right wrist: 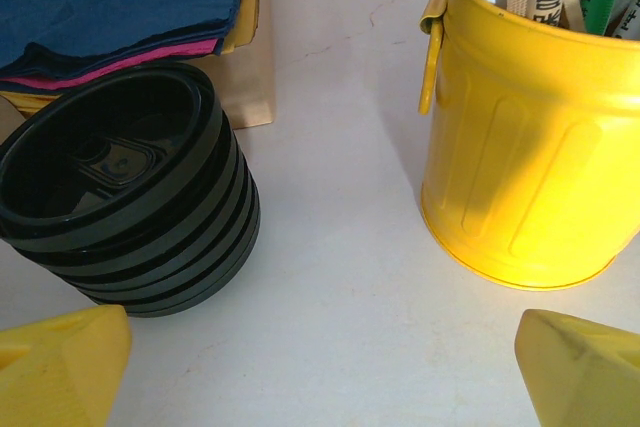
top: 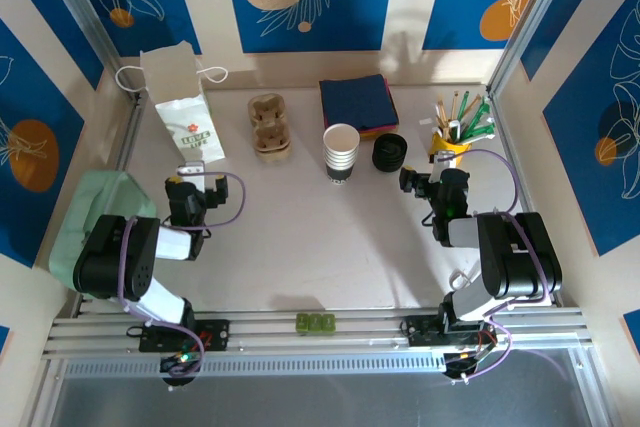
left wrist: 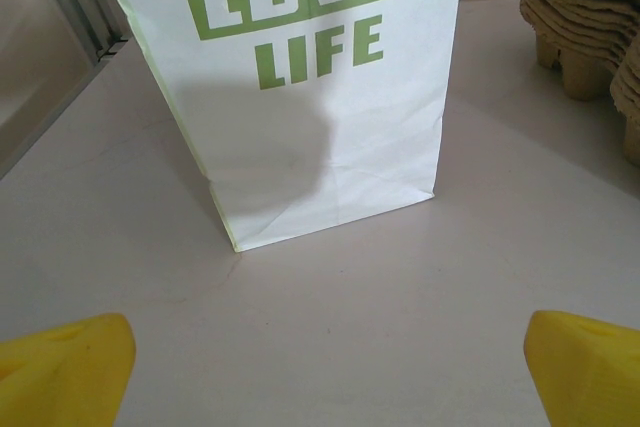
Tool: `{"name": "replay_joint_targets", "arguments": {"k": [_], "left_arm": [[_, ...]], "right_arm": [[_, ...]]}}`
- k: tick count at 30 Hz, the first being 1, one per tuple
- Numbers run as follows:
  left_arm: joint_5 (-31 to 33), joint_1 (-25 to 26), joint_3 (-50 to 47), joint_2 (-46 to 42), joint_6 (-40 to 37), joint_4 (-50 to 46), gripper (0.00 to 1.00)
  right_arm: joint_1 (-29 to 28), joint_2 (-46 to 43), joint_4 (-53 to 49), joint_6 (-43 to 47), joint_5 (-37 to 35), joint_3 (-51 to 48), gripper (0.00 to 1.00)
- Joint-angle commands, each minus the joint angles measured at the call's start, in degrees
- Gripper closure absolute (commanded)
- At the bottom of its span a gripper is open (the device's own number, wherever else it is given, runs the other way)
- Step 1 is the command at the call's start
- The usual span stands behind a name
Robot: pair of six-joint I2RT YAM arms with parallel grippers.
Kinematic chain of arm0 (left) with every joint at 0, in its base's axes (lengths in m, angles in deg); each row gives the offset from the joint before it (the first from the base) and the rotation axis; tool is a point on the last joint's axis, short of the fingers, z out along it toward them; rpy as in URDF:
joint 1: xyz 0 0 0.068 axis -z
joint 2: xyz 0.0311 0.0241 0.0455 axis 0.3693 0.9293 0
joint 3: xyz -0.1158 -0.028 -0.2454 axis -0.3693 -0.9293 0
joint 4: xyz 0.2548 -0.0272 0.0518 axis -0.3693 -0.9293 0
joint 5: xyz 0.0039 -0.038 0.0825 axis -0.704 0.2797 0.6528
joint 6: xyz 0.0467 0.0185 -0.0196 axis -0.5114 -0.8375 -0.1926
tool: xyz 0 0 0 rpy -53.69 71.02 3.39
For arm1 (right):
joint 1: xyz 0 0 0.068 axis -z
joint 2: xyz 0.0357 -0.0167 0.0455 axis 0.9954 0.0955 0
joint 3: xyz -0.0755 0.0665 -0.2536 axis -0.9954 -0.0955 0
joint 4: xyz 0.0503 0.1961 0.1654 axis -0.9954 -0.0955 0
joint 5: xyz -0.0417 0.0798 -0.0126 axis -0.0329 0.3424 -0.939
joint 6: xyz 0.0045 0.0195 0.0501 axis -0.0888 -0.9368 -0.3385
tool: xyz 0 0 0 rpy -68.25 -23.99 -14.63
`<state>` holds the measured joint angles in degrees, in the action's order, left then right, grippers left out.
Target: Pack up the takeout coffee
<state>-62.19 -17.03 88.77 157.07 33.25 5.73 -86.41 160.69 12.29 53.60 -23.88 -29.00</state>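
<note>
Both end effectors are standing wide open and gripping nothing. The left end effector (left wrist: 322, 372) is facing the foot of the paper bag (left wrist: 300, 97). The right end effector (right wrist: 320, 372) is looking down at the bench (right wrist: 340, 277), with the pile of black lids (right wrist: 125, 187) ahead to its left and the yellow bucket (right wrist: 520, 147) of sticks ahead to its right.

The cup (top: 341, 137) is sitting further ahead and to the left of the right end effector, just past the lids. It seems to be topping the stack of cups (top: 341, 165), which is darkening toward the base; I cannot tell one cup apart from the rest.

Being thin paper and apparently empty, the cup is probably weighing next to nothing and buckling under a hard squeeze. A soft grip across the wall just under the rolled rim, where it is stiffest, is looking safest. Nested cups may be clinging together and coming up as a bunch.

The lids are standing between the right end effector and the cup, so a straight reach is risking a knock. The bucket is crowding the other side. The pulp cup carriers (top: 270, 125) are lying between bag and cups, and the napkins (top: 357, 102) are lying behind them.
</note>
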Motion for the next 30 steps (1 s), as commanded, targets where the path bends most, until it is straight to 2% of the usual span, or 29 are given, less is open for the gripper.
{"name": "replay_joint_targets", "arguments": {"k": [1, 3, 7, 10, 13, 16, 20, 23, 28, 30], "left_arm": [[1.1, 0.2, -0.3, -4.5, -0.6, -1.0, 0.01], [2.7, 0.3, -1.1, -8.3, 0.0, -3.7, 0.01], [3.6, 0.2, -1.4, -18.1, 2.7, -12.9, 0.01], [4.7, 0.4, -1.5, -27.0, 7.9, -20.3, 0.01], [4.8, 0.5, 3.1, -35.3, 14.2, -36.3, 0.01], [4.2, 0.5, 10.1, -40.5, 23.3, -54.9, 0.01], [0.4, 0.5, 19.8, -42.9, 28.5, -74.6, 0.01], [-5.1, 0.5, 25.2, -43.8, 30.7, -82.9, 0.01], [-22.5, 0.6, 28.6, -43.0, 33.2, -83.5, 0.01], [-27.5, 0.8, 29.7, -41.8, 32.8, -83.2, 0.01]], "right_arm": [[-0.8, -2.4, 1.5, 0.4, -1.8, -0.7, 0.01], [-1.2, -5.5, -1.0, 0.5, -2.6, -1.0, 0.01], [-0.8, -14.8, -13.2, -3.7, -7.1, 0.2, 0.01], [-1.0, -22.5, -23.0, -6.7, -9.6, 1.1, 0.01], [-0.4, -30.6, -41.4, -16.5, -10.0, 6.8, 0.01], [0.5, -33.9, -60.2, -25.4, -4.2, 15.8, 0.00], [0.3, -30.2, -79.5, -33.0, 3.5, 28.7, 0.01], [-2.0, -26.4, -83.7, -33.4, 9.7, 35.1, 0.00], [-11.7, -16.1, -90.7, -32.7, 7.5, 48.8, 0.02], [-15.8, -10.2, -94.0, -31.2, 6.3, 56.0, 0.07]]}}
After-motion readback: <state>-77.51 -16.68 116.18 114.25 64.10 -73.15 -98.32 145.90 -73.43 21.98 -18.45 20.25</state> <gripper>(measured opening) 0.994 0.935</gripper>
